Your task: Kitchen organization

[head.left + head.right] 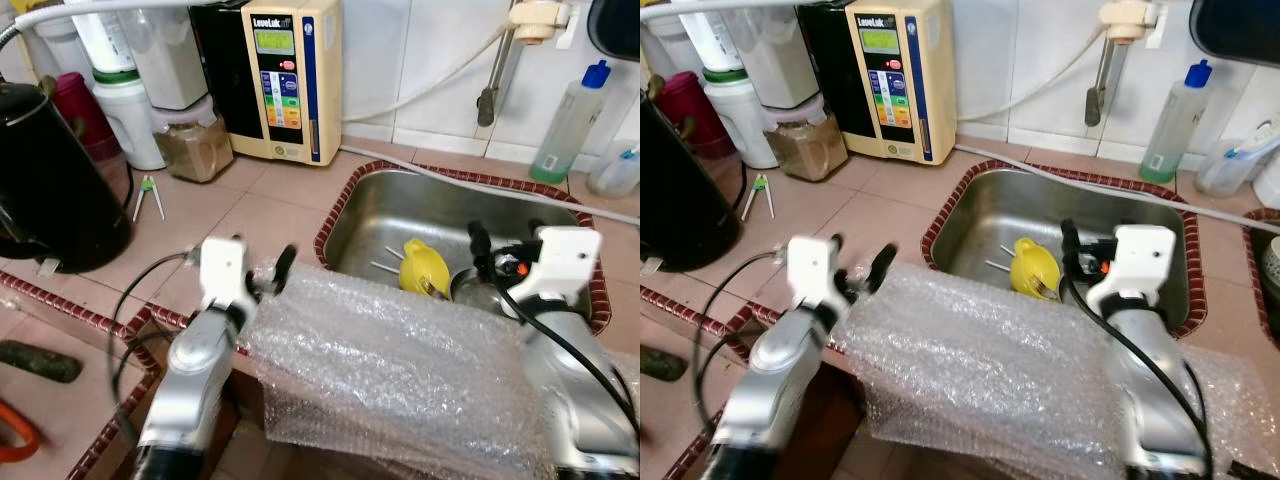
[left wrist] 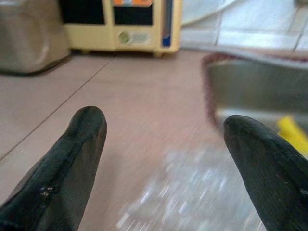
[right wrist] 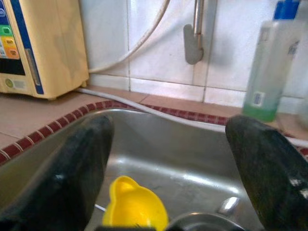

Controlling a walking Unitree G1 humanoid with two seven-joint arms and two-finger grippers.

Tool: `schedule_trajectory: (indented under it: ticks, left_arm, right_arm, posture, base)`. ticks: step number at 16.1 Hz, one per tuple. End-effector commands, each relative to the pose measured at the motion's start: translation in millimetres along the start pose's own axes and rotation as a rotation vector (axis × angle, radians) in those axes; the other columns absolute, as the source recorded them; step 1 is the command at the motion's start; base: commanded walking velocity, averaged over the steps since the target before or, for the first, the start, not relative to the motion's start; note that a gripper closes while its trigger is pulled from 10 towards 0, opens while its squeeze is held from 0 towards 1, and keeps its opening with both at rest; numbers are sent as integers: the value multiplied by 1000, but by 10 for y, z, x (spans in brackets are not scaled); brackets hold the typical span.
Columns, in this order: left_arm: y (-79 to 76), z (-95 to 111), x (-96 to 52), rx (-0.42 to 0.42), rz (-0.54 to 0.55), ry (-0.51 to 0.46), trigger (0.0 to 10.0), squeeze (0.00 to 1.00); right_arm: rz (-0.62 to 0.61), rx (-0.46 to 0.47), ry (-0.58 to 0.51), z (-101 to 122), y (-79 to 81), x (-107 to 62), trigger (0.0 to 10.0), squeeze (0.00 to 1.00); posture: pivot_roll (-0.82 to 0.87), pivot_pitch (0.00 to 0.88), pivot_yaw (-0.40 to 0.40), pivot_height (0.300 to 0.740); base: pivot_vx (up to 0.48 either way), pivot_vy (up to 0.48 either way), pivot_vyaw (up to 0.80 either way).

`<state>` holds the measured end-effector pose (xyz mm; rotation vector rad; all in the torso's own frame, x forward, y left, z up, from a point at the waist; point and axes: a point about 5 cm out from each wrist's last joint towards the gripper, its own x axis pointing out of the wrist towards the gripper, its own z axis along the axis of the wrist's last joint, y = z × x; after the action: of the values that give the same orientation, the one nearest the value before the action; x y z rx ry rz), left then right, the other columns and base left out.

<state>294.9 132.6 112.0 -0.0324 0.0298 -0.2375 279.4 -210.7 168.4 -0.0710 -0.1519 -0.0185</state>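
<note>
A sheet of bubble wrap [image 1: 400,370] lay draped over the counter edge before the steel sink [image 1: 380,215]. My left gripper [image 2: 161,144] hovered spread wide over its corner; my right gripper [image 3: 168,154], equally wide, hung above the yellow cup [image 1: 424,268] in the sink.

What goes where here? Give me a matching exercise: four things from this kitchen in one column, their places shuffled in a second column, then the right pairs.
Things:
1. yellow cup
2. black kettle
3. bubble wrap
4. green bottle

Places:
A. on the counter at the robot's far left
B. draped over the counter's front edge, between the two arms
C. inside the steel sink
D. by the wall tiles behind the sink, to the right

Pairs: 1-C, 2-A, 3-B, 4-D
</note>
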Motion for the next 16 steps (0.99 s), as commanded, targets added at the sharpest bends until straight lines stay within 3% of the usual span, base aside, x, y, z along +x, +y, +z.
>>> schedule_trajectory:
  ticks: [1,4,5,6,7,8,9,10,11,13,16]
  left_arm:
    - [75,10,-60,44,40,5,10000,1000]
    - [295,-59,-252,97,149,46,10000,1000]
    - [337,-53,-285,108,177,58,10000,875]
    - [349,-47,-295,113,181,62,10000,875]
    - [296,34,-286,151,120,44,10000,0]
    - [278,39,-282,123,98,45,10000,0]
    - [252,66,-273,93,87,42,10000,0]
    - [244,83,-267,107,88,51,10000,0]
    - [245,132,-247,162,111,65,10000,0]
    - [216,181,-209,87,29,33,10000,0]
    - [269,226,-197,33,92,51,10000,0]
  right_arm:
    - [17,-13,-18,72,-7,-50,10000,1000]
    - [-6,-13,19,-3,-54,-242,10000,1000]
    - [-20,9,30,-27,-53,-280,10000,1000]
    - [-25,17,34,-34,-49,-292,10000,1000]
    - [-28,18,41,-28,0,-312,10000,1000]
    - [-29,19,44,-28,7,-312,10000,1000]
    - [-30,24,42,-18,26,-306,10000,702]
    - [-31,31,41,-14,34,-302,10000,133]
    - [-35,40,40,-8,59,-290,10000,0]
    - [-30,49,36,7,135,-267,10000,0]
    - [-29,60,47,-13,185,-276,10000,0]
  posture:
    - [-54,0,43,740]
    - [-41,0,33,740]
    - [-41,0,33,740]
    - [-41,0,33,740]
    - [-37,6,34,740]
    - [-38,7,37,740]
    - [-39,7,44,740]
    - [-40,7,45,740]
    - [-45,8,54,740]
    - [-47,7,65,740]
    - [-47,8,68,740]
  base:
    - [0,0,0]
    - [0,0,0]
    - [0,0,0]
    - [0,0,0]
    - [0,0,0]
    - [0,0,0]
    - [0,0,0]
    - [0,0,-781]
    - [0,0,-788]
    - [0,0,-788]
    - [0,0,-788]
